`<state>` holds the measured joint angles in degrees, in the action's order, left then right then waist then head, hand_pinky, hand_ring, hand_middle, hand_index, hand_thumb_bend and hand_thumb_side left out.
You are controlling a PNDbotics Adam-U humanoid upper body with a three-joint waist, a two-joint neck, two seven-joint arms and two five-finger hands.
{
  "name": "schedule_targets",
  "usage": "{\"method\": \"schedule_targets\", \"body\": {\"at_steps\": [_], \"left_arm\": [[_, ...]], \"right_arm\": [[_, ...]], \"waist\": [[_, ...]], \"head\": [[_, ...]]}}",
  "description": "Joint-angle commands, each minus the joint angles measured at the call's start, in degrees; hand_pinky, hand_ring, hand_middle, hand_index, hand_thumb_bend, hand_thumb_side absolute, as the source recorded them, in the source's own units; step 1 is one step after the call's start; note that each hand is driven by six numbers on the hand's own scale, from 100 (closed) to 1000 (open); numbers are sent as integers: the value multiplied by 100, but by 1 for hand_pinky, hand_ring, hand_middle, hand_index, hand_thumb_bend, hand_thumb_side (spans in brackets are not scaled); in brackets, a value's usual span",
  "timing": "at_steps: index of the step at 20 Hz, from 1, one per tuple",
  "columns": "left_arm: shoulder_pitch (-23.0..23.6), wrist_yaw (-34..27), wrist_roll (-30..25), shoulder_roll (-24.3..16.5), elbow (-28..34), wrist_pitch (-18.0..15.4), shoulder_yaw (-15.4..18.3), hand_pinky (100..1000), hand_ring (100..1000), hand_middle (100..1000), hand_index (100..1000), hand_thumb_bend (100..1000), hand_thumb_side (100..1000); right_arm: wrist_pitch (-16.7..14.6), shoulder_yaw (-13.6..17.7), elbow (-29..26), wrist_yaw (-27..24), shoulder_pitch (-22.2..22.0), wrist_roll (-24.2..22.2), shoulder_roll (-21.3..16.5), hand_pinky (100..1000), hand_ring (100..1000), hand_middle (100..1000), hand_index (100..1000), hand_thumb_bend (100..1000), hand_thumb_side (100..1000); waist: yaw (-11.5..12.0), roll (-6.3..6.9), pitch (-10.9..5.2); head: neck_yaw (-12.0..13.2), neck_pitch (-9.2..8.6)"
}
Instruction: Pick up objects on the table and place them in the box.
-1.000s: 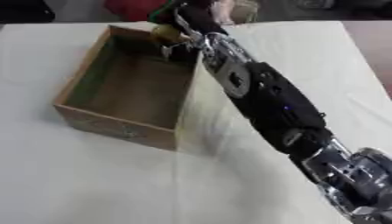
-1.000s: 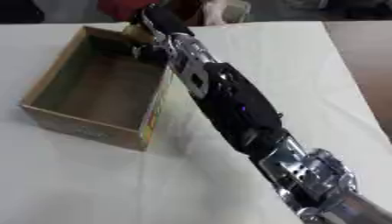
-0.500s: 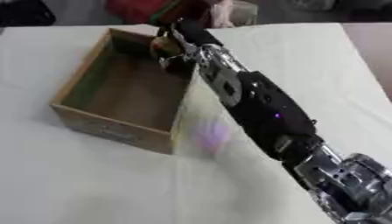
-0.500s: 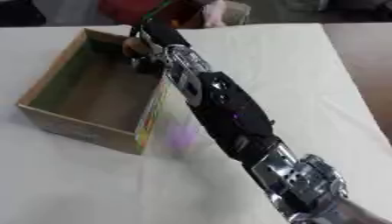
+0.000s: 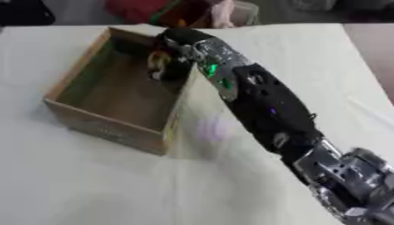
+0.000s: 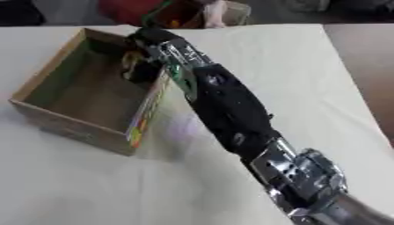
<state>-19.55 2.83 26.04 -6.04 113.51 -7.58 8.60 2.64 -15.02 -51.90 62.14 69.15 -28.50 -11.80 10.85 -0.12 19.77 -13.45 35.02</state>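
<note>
An open wooden box [image 5: 104,128] stands on the white table at the left. My right arm reaches from the lower right across the table to the box's far right corner. My right hand [image 5: 178,52] hangs inside that corner, just over the right wall, fingers opening to let go of a small yellow-brown object [image 5: 159,61]. The object sits low between the walls, above the box floor; whether it touches the floor I cannot tell. The same hand [image 6: 151,47] and object [image 6: 132,59] show in the right eye view. No left hand shows in either view.
Past the table's far edge are a red thing [image 5: 137,9] and a green-and-orange container [image 5: 184,12]. A brown surface [image 6: 368,66] borders the table on the right. White cloth [image 5: 92,184] stretches in front of the box.
My right hand has come from above the box's far corner down and inward into the box, and has opened to release the yellow-brown object. The view has also shifted a little.
</note>
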Motion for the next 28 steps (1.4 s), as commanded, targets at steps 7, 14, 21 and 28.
{"method": "schedule_targets", "body": {"at_steps": [7, 14, 21, 28], "left_arm": [[-62, 6, 14, -110, 108, -19, 12, 356, 421, 485, 640, 100, 828], [-60, 25, 29, -128, 108, -16, 17, 356, 422, 486, 640, 100, 828], [-53, 48, 54, -146, 108, -23, 40, 355, 422, 486, 640, 100, 827], [-56, 92, 126, -184, 108, -32, 96, 355, 423, 486, 640, 100, 826]], "right_arm": [[-9, 136, -911, -747, 219, -602, -437, 851, 949, 884, 963, 810, 638], [269, 124, -1807, -1434, 224, -541, -903, 837, 929, 872, 962, 811, 658], [559, 291, -3040, -2157, 107, -301, -1430, 801, 874, 823, 933, 605, 746], [1869, 740, -5360, -3530, -654, 1357, -2504, 698, 725, 712, 854, 100, 826]], "waist": [[-31, -8, -146], [-91, -2, -162], [-167, 21, -168], [-295, 27, -162]], "head": [[146, 4], [206, 6], [248, 10], [369, 53]]}}
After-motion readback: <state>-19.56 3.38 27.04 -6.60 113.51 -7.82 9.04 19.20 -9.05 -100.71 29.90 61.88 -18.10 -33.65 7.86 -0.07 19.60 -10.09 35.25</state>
